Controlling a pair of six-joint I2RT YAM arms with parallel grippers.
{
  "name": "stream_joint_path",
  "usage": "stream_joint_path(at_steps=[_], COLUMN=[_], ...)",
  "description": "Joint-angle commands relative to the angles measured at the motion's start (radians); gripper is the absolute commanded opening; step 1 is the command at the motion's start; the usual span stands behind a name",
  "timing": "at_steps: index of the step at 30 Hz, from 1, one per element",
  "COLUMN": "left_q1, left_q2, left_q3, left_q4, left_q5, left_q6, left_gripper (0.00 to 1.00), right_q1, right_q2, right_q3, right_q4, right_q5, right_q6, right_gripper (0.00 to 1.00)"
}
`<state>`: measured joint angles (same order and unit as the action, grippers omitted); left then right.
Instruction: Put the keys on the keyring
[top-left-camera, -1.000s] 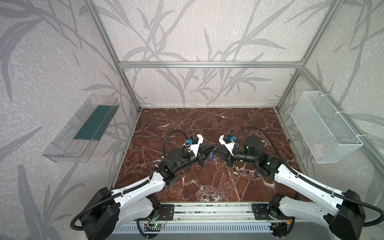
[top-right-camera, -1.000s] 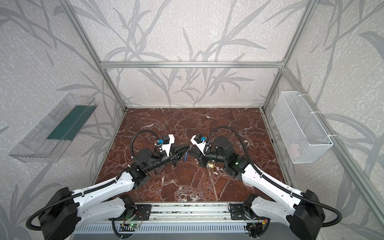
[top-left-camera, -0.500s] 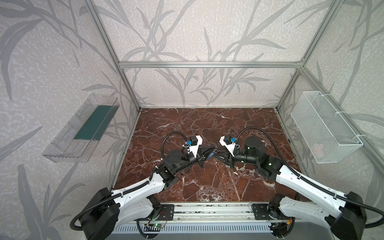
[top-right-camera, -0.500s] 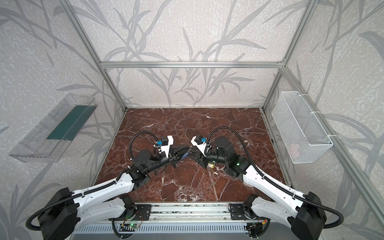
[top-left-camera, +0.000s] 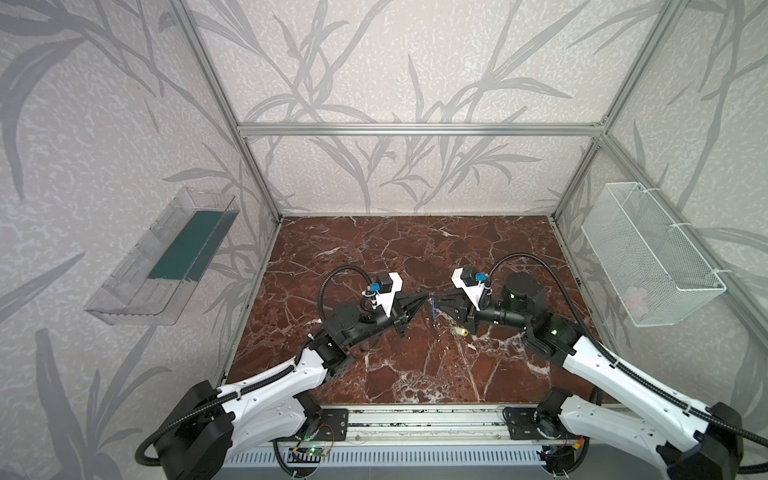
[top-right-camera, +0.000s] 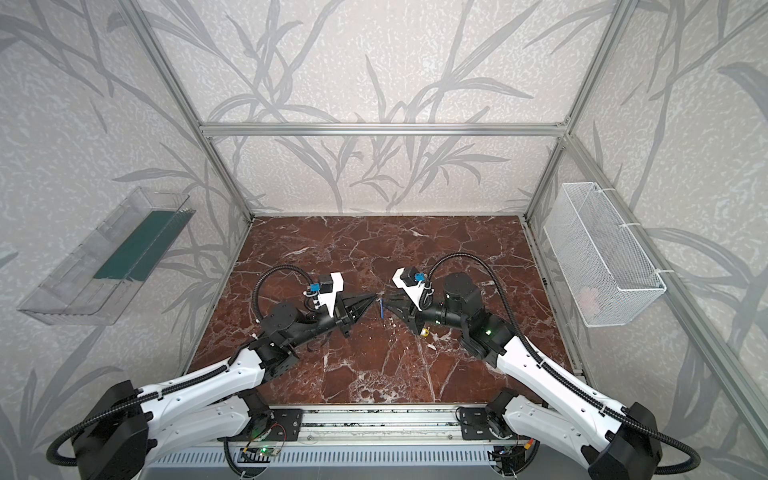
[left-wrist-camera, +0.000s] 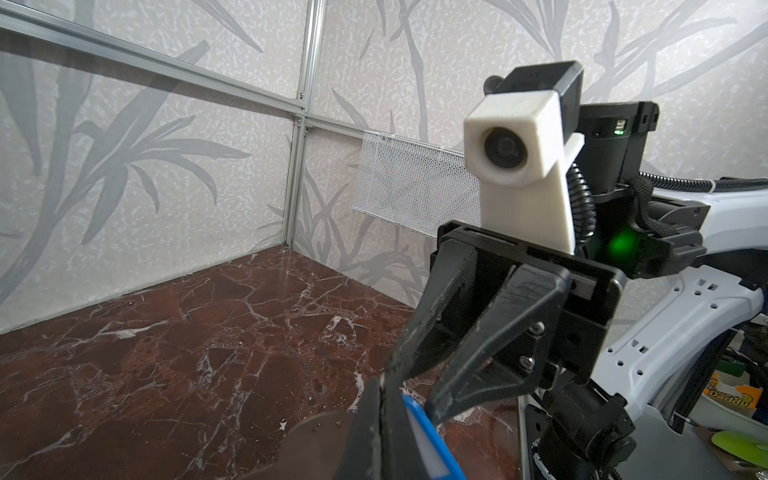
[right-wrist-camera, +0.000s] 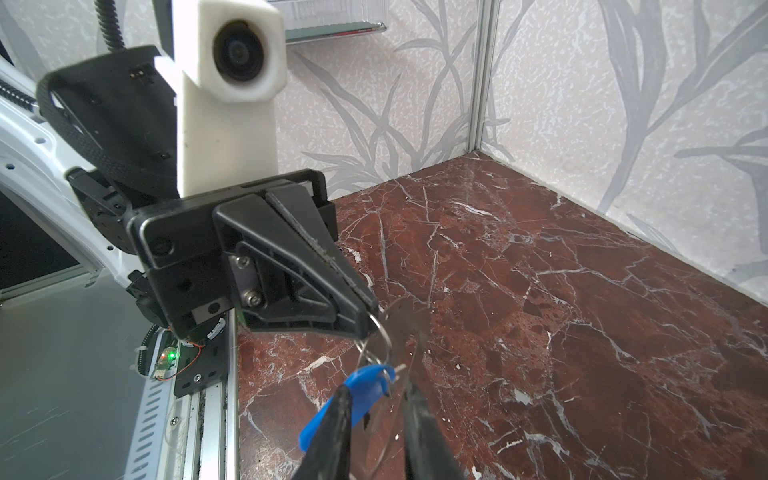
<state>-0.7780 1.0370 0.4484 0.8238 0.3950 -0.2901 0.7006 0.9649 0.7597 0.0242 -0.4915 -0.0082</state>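
My left gripper (top-left-camera: 426, 296) is shut on the keyring (right-wrist-camera: 401, 324), a thin wire loop held above the floor's middle. The keyring's blue tag also shows beside that gripper's own fingers (left-wrist-camera: 380, 419). The blue tag (right-wrist-camera: 365, 384) hangs by the thin wire loop right under the left gripper's tip (right-wrist-camera: 368, 316); in both top views it dangles between the two grippers (top-right-camera: 381, 309). My right gripper (right-wrist-camera: 376, 419) faces the left one tip to tip, jaws apart, one finger (right-wrist-camera: 332, 424) lying against the blue tag. A yellow key (top-left-camera: 458, 331) lies on the floor under the right gripper.
The floor is red-brown marble (top-left-camera: 395, 257). A white wire basket (top-left-camera: 648, 257) hangs on the right wall, a clear plastic tray (top-left-camera: 166, 257) on the left wall. Metal frame posts stand in the back corners, and a metal rail (top-left-camera: 415, 419) runs along the front edge.
My right gripper, shut a second ago, has parted its jaws and drawn back slightly. The blue tag now hangs from the left gripper's side. The left gripper stays shut.
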Motion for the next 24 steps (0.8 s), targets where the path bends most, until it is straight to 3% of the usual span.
stream_joint_path(at_steps=[1, 19, 23, 24], left_q1=[-0.003, -0.003, -0.003, -0.004], left_q2=[-0.023, -0.028, -0.031, -0.031], left_q3=[-0.010, -0.010, -0.015, -0.014], left_q4=[0.033, 0.031, 0.044, 0.044], left_q5=[0.018, 0.059, 0.054, 0.051], left_q6=[-0.003, -0.004, -0.006, -0.005], left_gripper=[0.00, 0.00, 0.00, 0.00], right_q1=[-0.008, -0.029, -0.030, -0.030], right_q2=[-0.021, 0.012, 0.031, 0.031], right_q3=[0.000, 0.020, 0.021, 0.017], right_q4=[0.015, 0.048, 0.035, 0.034], right_q5=[-0.026, -0.083, -0.245, -0.299], right_q6=[0.006, 0.034, 0.016, 0.009], right_gripper=[0.23, 0.23, 0.01, 0.00])
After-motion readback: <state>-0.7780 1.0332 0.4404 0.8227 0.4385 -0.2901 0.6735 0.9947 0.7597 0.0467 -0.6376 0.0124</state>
